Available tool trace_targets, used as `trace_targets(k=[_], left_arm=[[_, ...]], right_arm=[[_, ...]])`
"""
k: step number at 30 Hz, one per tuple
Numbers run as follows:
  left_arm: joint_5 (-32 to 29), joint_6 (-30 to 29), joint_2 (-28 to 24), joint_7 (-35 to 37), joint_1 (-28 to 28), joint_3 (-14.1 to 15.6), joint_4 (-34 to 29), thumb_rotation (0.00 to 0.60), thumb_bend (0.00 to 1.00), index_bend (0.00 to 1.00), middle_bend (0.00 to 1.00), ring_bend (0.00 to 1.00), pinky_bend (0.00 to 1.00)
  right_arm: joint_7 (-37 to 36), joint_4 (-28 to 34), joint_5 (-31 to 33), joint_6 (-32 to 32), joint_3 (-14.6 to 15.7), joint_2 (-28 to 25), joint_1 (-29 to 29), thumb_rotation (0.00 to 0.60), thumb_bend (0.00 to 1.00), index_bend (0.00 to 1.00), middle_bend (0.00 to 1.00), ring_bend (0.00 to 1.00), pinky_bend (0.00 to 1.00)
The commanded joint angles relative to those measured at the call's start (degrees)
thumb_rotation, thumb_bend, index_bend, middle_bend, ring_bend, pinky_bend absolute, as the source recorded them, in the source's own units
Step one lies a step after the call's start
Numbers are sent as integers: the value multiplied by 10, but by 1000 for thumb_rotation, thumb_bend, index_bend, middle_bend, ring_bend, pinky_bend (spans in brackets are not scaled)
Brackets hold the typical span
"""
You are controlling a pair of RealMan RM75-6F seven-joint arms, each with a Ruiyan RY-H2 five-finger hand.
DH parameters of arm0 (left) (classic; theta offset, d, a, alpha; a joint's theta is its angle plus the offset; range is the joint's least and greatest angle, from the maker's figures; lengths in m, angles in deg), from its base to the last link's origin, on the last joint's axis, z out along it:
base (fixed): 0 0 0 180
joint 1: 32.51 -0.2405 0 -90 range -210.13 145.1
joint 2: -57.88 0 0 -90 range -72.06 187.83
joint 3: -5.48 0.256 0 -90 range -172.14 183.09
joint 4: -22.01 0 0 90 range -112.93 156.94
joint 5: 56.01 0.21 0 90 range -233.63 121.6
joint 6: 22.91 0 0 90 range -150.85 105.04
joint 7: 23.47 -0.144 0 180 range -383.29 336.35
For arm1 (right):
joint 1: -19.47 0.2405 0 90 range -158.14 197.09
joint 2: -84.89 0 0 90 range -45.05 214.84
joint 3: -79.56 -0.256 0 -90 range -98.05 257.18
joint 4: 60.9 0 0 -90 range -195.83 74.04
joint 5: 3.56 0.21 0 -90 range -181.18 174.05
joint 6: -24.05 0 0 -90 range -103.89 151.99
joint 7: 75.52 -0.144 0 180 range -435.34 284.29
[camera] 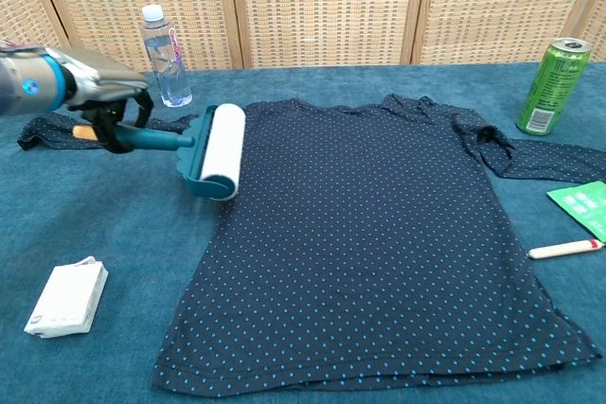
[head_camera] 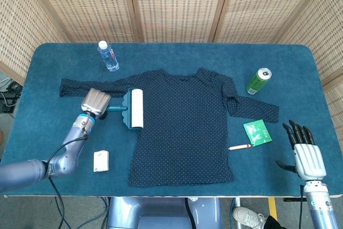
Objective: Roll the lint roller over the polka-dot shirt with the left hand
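The left hand is closed around the teal handle of the lint roller; in the chest view its dark fingers wrap the handle from below. The roller's white drum lies to the right of this hand, over the left edge of the polka-dot shirt, near the place where the sleeve joins the body. I cannot tell if the drum presses on the cloth or only hangs just above it.

Behind the left hand, further from the robot, the long left sleeve of the shirt stretches over the blue table, and further back stands a clear water bottle, upright. In front of the left hand, nearer to the robot, a small white packet lies flat on the table, well apart from the roller.

The shirt is spread flat in the middle of the table, neck away from the robot, between the two hands. Its other sleeve is bent and reaches to the right.

A green can stands upright behind this sleeve, far behind the right hand. To the left of the right hand and a little behind it lies a green sachet, and beside that a thin white pen with a red tip, just at the shirt's edge.

The right hand is at the near right corner of the table, holding nothing, with its fingers straight and slightly apart, the thumb out to the side.
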Motion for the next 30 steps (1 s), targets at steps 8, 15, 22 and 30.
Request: trace_targets(k=[8,15,22,30], left_arm=[[-38,15,38,-25,41,25,36,600,729,887,875,741,718],[-69,10,56,-45,69,31,46,600,731,888,875,741,718],[-119,-16,99,-92,115,27,52,600,737,888,877,741,719],[-189,-63,171,-161,183,-7,78,600,750,891,885,749,721]], right_arm=[[-3,-7,9,-9,-3,2,3,600,13,0,0,0,0],[-7,-10,12,-17,-2,2,5,600,14,0,0,0,0],[-18,-13,13,-27,-1,1,8,600,14,0,0,0,0],[-35,-16,12,-37,2,-2,11,600,14,0,0,0,0]])
